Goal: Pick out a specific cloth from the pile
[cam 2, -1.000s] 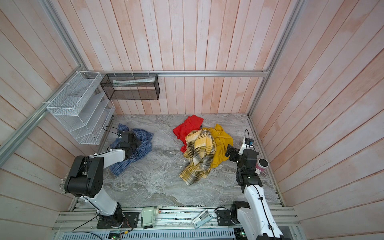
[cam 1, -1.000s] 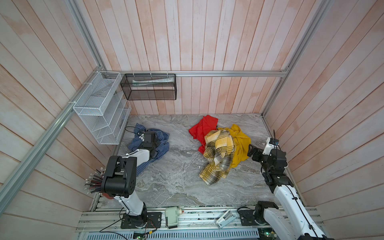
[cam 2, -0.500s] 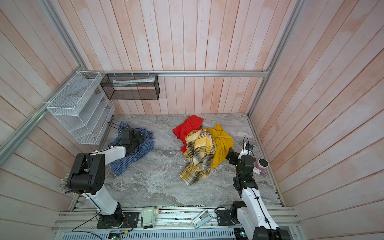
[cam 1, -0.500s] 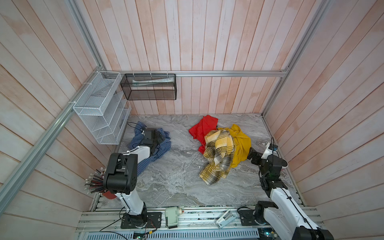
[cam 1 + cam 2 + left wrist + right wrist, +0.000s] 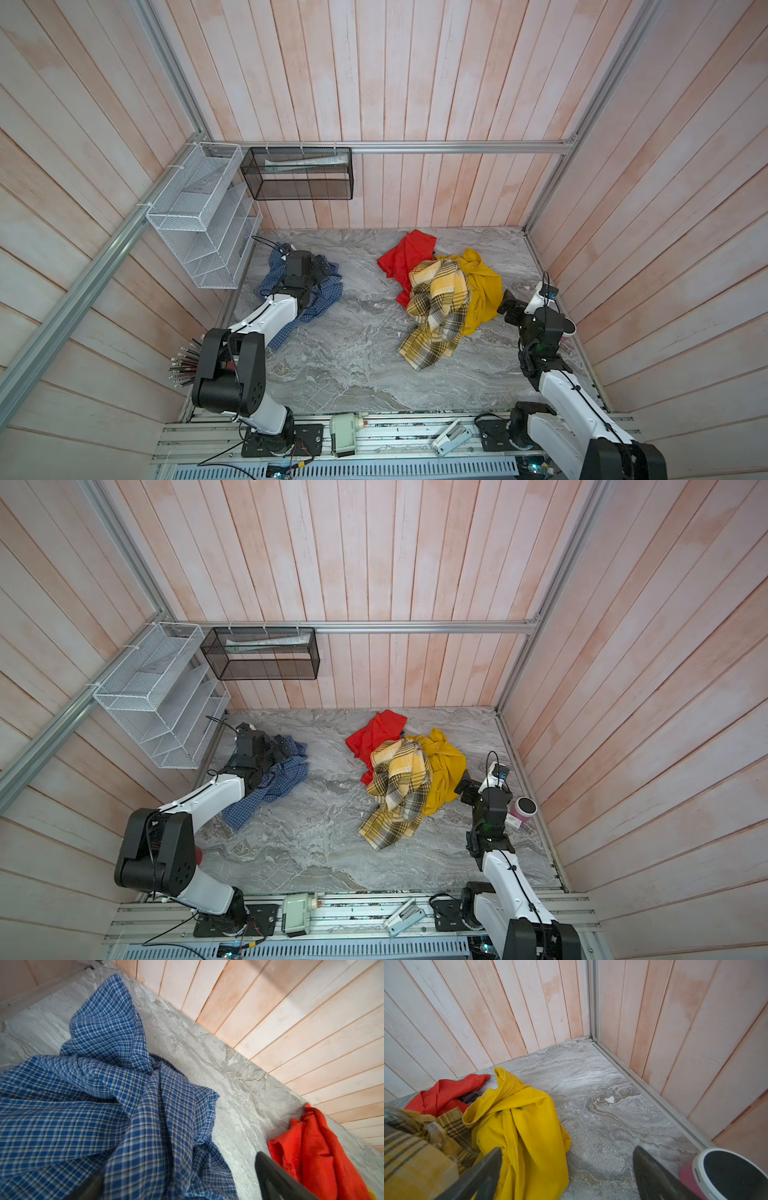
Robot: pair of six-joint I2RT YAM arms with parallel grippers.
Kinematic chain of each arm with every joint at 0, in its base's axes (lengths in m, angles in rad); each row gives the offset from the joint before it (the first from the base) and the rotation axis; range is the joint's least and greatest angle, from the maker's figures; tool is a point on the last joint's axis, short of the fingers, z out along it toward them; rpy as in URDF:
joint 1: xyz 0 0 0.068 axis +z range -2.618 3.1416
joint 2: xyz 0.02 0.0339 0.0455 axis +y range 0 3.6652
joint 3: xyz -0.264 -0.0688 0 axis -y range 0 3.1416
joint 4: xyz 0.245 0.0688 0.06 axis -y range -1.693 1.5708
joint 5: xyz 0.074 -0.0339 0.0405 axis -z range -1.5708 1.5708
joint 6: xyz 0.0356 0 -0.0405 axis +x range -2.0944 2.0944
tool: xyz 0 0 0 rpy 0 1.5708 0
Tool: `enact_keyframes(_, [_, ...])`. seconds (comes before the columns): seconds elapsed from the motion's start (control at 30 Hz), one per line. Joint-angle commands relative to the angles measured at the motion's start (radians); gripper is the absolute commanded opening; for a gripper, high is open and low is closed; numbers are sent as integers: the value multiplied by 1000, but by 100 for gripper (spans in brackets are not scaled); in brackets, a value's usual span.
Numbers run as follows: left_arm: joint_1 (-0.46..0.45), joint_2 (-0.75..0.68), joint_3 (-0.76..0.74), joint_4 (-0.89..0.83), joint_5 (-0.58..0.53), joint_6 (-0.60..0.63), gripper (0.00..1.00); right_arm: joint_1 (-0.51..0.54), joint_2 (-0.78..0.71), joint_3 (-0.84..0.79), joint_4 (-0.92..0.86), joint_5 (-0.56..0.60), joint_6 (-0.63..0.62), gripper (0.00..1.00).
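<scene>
Blue-and-white checked cloth (image 5: 327, 294) lies far left under your spread left jaws, apart from the red-and-yellow fabric pile (image 5: 440, 299); right jaws spread.

We observe white link shells and black joint housings on the left arm (image 5: 271, 316) and right arm (image 5: 559, 384). Thin black cables follow both.
</scene>
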Motion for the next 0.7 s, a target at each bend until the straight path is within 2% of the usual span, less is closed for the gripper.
enact_keyframes(0.0, [-17, -66, -21, 3, -54, 63, 100, -4, -16, -28, 124, -4, -53, 98])
enact_keyframes(0.17, [-25, -171, -130, 102, -94, 190, 100, -4, 77, -166, 448, -9, -138, 98])
enact_keyframes(0.27, [-25, -232, -199, 148, -147, 280, 100, -5, 183, -197, 565, -3, -164, 98])
enact_keyframes(0.4, [-25, -299, -289, 207, -219, 381, 100, -4, 301, -187, 684, -26, -174, 98])
enact_keyframes(0.53, [-25, -360, -401, 337, -264, 464, 100, -3, 401, -133, 713, -94, -181, 98])
enact_keyframes(0.67, [-25, -381, -508, 484, -298, 515, 100, -4, 531, -130, 824, -138, -187, 98])
